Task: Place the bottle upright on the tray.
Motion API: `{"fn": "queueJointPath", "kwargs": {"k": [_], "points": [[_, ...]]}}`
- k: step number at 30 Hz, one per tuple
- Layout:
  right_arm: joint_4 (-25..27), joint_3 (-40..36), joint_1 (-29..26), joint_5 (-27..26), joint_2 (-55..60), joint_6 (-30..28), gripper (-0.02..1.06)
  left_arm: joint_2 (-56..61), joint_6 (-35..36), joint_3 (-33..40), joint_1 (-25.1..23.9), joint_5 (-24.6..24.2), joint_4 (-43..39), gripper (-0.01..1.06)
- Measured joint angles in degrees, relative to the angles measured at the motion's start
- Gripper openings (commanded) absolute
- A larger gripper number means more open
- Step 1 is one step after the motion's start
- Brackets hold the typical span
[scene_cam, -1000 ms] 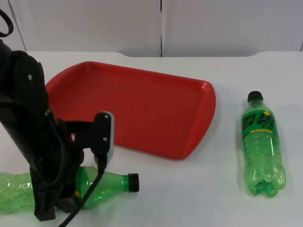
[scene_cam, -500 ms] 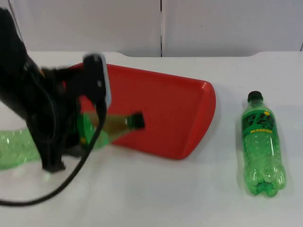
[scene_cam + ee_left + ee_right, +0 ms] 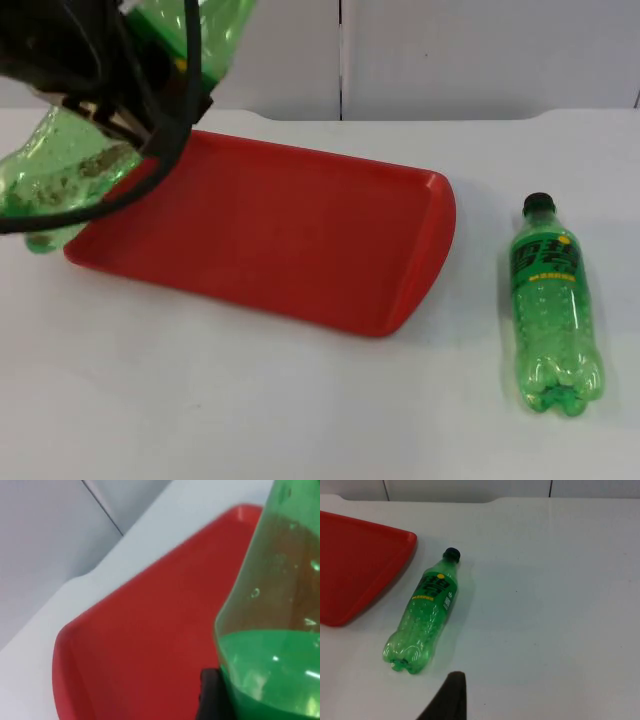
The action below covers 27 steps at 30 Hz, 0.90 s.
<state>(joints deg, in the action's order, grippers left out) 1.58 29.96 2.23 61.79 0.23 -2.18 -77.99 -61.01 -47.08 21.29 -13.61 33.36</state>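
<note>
Two clear green plastic bottles are in play. Farthest left, the left gripper hangs above the far left corner of the shallow red plastic tray, its fingers clamped on a labelled green plastic bottle. This held bottle is lifted off the white table top and tilted, its ribbed base down and to the gripper's left over the tray's left edge, its neck end rising past the gripper toward the grey partition wall. From the left wrist camera the bottle's green body stands directly ahead of the gripper with the tray floor beneath. Well to the right of the tray lies the other labelled green plastic bottle with a black cap, flat on the table, cap toward the wall. The right arm waits; its black fingertip sits just short of this bottle's base, and I cannot tell whether that gripper is apart or together.
</note>
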Motion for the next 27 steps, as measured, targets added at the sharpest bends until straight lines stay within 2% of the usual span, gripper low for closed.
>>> {"fn": "queueJointPath", "kwargs": {"k": [6, 19, 21, 22, 23, 27], "points": [[0.00, 0.00, 0.00, 0.00, 0.00, 0.00, 1.02, 1.92, 2.60, 0.00, 0.00, 1.02, 4.78, 0.00], [0.00, 0.00, 0.00, 0.00, 0.00, 0.00, 1.02, 6.65, 4.19, 0.04, 0.00, 1.14, 5.46, 0.00], [0.00, 0.00, 0.00, 0.00, 0.00, 0.00, 1.02, 8.21, 9.46, 0.04, 0.00, 1.84, 1.35, 0.00], [0.00, 0.00, 0.00, 0.00, 0.00, 0.00, 1.02, 9.15, 14.84, 0.04, 0.00, 2.46, -2.43, 0.00], [0.00, 0.00, 0.00, 0.00, 0.00, 0.00, 1.02, 9.15, 14.84, 0.04, 0.00, 2.46, -2.43, 0.00], [0.00, 0.00, 0.00, 0.00, 0.00, 0.00, 1.02, 12.75, 42.37, 0.04, -0.55, 3.76, -22.55, 0.00]]}}
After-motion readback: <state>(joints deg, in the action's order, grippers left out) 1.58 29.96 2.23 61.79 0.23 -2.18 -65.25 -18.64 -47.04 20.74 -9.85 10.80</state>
